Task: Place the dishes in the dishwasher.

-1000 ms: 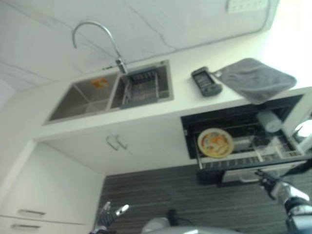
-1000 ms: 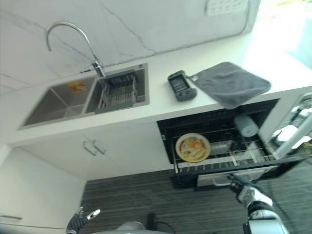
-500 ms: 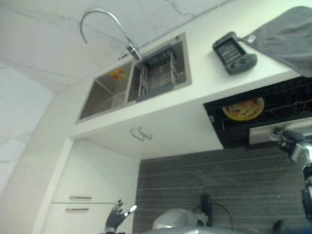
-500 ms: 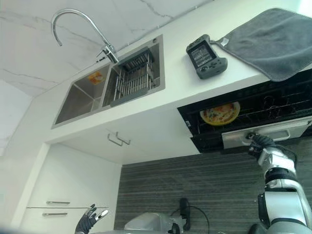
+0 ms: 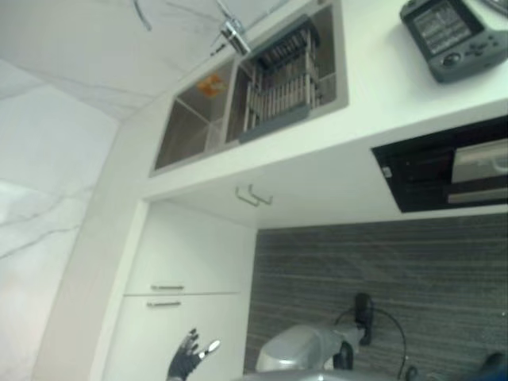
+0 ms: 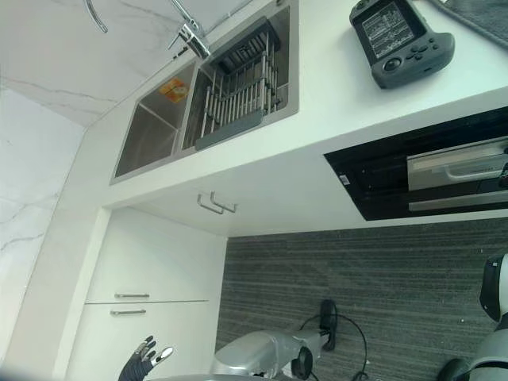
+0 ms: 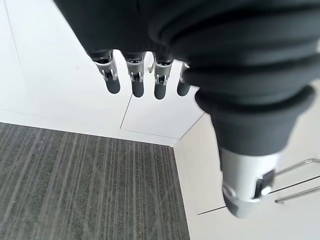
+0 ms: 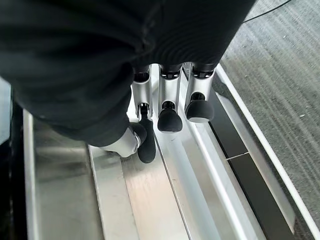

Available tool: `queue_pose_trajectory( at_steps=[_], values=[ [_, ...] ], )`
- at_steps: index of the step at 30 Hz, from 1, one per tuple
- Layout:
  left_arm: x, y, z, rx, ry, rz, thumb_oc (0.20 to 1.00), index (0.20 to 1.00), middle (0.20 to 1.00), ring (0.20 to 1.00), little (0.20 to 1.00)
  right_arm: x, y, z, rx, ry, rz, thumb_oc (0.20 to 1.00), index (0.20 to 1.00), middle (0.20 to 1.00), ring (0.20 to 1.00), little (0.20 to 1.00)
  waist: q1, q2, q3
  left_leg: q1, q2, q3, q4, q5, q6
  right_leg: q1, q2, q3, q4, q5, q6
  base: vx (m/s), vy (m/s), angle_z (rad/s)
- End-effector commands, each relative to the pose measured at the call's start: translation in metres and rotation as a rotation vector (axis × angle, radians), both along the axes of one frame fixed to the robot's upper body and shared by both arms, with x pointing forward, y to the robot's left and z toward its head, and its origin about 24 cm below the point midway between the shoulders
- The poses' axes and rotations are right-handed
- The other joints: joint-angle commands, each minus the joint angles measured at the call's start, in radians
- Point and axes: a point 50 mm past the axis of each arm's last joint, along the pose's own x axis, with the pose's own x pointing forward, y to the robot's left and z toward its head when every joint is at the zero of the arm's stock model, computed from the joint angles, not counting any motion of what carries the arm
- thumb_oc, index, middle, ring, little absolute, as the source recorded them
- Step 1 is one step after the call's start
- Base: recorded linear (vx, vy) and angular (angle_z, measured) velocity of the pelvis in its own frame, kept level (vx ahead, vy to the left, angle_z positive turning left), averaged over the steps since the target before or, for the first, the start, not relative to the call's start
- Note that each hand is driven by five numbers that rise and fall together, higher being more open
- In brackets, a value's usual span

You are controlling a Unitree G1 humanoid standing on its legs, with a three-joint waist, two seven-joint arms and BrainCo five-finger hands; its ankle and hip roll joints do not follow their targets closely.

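Dishwasher drawer (image 6: 456, 171) sat nearly shut under counter edge (image 6: 317, 135), steel front with handle showing, dishes inside hidden.
Right hand (image 8: 165, 107), fingers curled and holding nothing, rested against steel drawer front; likely placed there to push it closed.
Left hand (image 7: 145, 80) hung idle, fingers relaxed, low by white cabinets (image 6: 151, 278), well apart from work.
Handheld controller (image 6: 401, 40) lay on counter above drawer, clear of task.

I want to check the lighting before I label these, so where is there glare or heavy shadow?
Right eye view: the countertop is brightly lit, while the dishwasher opening under it lies in deep shadow. Right wrist view: pale reflections streak along the steel drawer front beneath the right hand. Left wrist view: the left hand reads dark against evenly lit white cabinets.
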Motion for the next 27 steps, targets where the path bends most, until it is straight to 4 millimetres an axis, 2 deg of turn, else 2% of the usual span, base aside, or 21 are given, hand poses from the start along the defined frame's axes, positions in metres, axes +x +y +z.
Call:
queue_pose_trajectory(
  at_steps=[1,7,15,16,17,18,21,23,24,27],
  values=[
    [0.017,0.028,0.010,0.060,-0.043,0.027,1.000,1.000,1.000,1.000,1.000,0.002,0.015,0.095,-0.219,-0.235,0.034,0.200,0.200,0.200,0.200,0.200,0.064,0.004,0.026,-0.037,0.088,-0.044,0.000,0.014,-0.131,-0.120,-0.074,0.067,0.184,-0.026,-0.046,0.03,-0.017,0.05],
    [0.015,0.035,0.013,0.068,-0.037,0.007,1.000,1.000,1.000,1.000,1.000,-0.005,0.015,0.117,-0.267,-0.245,0.039,0.200,0.200,0.200,0.200,0.200,0.074,-0.006,0.018,-0.045,0.087,-0.047,0.000,0.014,-0.130,-0.135,-0.079,0.073,0.194,-0.025,-0.038,0.02,-0.018,0.02],
    [0.021,0.046,0.023,0.089,-0.083,-0.009,1.000,1.000,1.000,1.000,1.000,0.005,0.024,0.111,-0.318,-0.259,0.122,0.200,0.200,0.200,0.200,0.200,0.077,-0.028,0.024,-0.042,0.102,-0.041,0.000,0.013,-0.130,-0.124,-0.064,0.068,0.180,-0.016,-0.037,-0.03,-0.059,-0.01],
    [0.027,0.049,0.028,0.101,-0.114,-0.015,1.000,1.000,1.000,1.000,1.000,0.008,0.027,0.107,-0.305,-0.291,0.136,0.479,0.479,0.479,0.479,0.479,0.075,-0.038,0.028,-0.041,0.109,-0.038,0.000,0.011,-0.132,-0.120,-0.058,0.063,0.175,-0.014,-0.037,-0.07,-0.073,-0.02],
    [0.027,0.050,0.028,0.104,-0.116,-0.017,1.000,1.000,1.000,1.000,1.000,0.008,0.026,0.106,-0.304,-0.292,0.135,0.705,0.705,0.705,0.705,0.705,0.076,-0.039,0.028,-0.040,0.109,-0.038,0.000,0.011,-0.132,-0.119,-0.058,0.063,0.174,-0.014,-0.037,-0.08,-0.062,-0.02],
    [0.029,0.051,0.030,0.106,-0.131,-0.019,1.000,1.000,1.000,1.000,1.000,0.010,0.027,0.100,-0.292,-0.293,0.160,1.000,1.000,1.000,1.000,1.000,0.075,-0.046,0.028,-0.038,0.114,-0.036,0.000,0.010,-0.132,-0.113,-0.052,0.060,0.168,-0.012,-0.038,-0.04,-0.014,-0.01],
    [0.034,0.056,0.034,0.108,-0.161,0.000,1.000,1.000,1.000,1.000,1.000,0.016,0.032,0.083,-0.285,-0.271,0.236,1.000,1.000,1.000,1.000,1.000,0.068,-0.072,0.029,-0.033,0.125,-0.031,0.000,0.008,-0.135,-0.101,-0.040,0.052,0.159,-0.008,-0.039,-0.04,-0.040,-0.01],
    [0.040,0.063,0.042,0.110,-0.204,0.008,1.000,1.000,1.000,1.000,1.000,0.023,0.039,0.054,-0.210,-0.267,0.332,1.000,1.000,1.000,1.000,1.000,0.054,-0.107,0.038,-0.024,0.142,-0.021,0.000,0.006,-0.135,-0.094,-0.029,0.049,0.155,-0.001,-0.041,-0.06,-0.085,0.02],
    [0.045,0.063,0.045,0.107,-0.231,0.012,1.000,1.000,1.000,1.000,1.000,0.025,0.043,0.039,-0.185,-0.259,0.375,1.000,1.000,1.000,1.000,1.000,0.044,-0.120,0.043,-0.026,0.150,-0.017,0.000,0.007,-0.134,-0.098,-0.023,0.048,0.152,0.008,-0.043,-0.06,-0.119,0.03],
    [0.053,0.072,0.059,0.115,-0.326,0.026,1.000,1.000,1.000,1.000,1.000,0.022,0.060,-0.031,-0.074,-0.216,0.495,1.000,1.000,1.000,1.000,1.000,0.022,-0.186,0.053,-0.014,0.175,-0.008,0.000,-0.002,-0.127,-0.089,0.004,0.058,0.138,0.019,-0.044,-0.06,-0.131,-0.01]
  ],
)
